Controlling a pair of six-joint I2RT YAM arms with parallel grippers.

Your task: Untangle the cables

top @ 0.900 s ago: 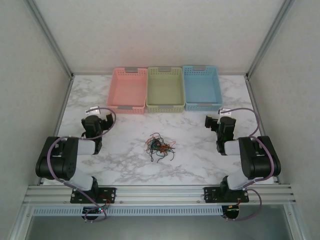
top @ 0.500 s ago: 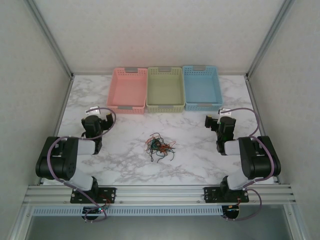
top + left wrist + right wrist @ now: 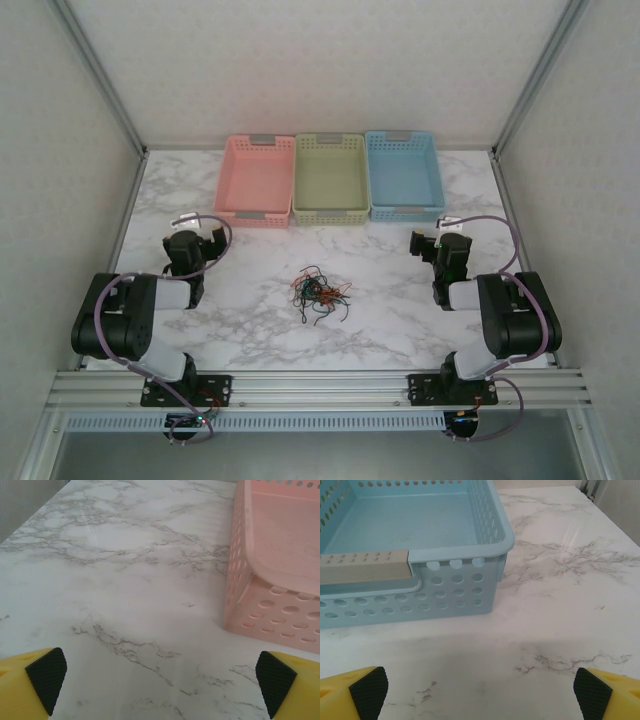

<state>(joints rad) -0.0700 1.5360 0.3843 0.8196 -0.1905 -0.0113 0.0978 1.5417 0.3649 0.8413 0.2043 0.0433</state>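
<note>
A white marble counter (image 3: 250, 340) between pale walls carries a row of baskets (image 3: 330, 214) along its far side. The cables (image 3: 320, 292) lie in one loose clump at its middle, between the two arms and well apart from both. The clump has no clear long axis and sits inward of each gripper, slightly nearer the bases and about equally far from either. The left gripper (image 3: 160, 680) and right gripper (image 3: 480, 687) both point toward the baskets, wide open, holding and touching nothing.

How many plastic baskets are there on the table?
3, side by side at the far edge of the table: pink basket left, green basket middle, blue basket right. None seems hidden.
</note>
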